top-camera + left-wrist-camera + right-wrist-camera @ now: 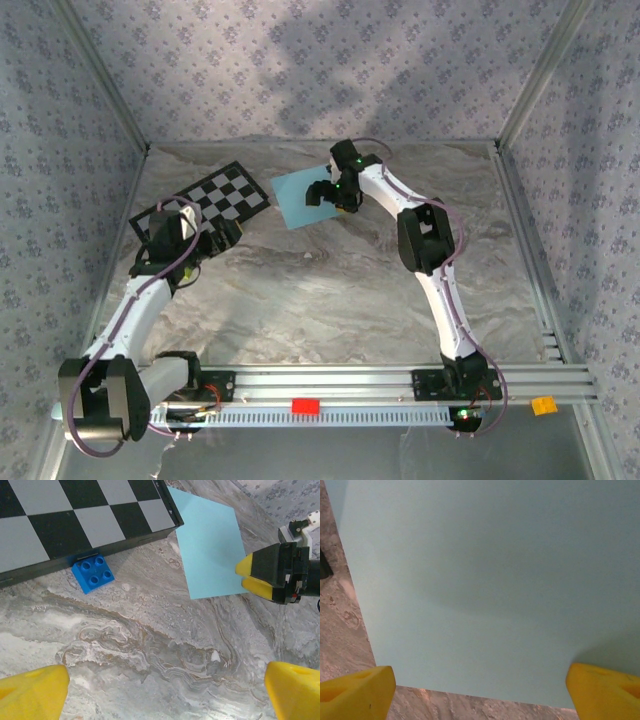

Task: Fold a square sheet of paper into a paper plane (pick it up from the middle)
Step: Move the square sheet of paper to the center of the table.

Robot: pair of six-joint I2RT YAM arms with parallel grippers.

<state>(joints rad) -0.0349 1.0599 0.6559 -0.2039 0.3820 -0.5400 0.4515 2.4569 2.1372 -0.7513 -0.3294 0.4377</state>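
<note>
Starting with the left claw, how does it stand?

Wide open, holding nothing; it hangs over bare grey marbled tabletop, near the black-and-white checkerboard card and the small dark-blue studded block tucked against the card's edge.

And the square sheet of light sky-blue paper?

Flat and unfolded on the tabletop, just right of the card, one corner right by the card's edge.

The right claw?

Also spread wide, grasping nothing. Its yellow fingertips sit at the sheet's edge, low over the paper; whether they touch it I cannot tell.
</note>
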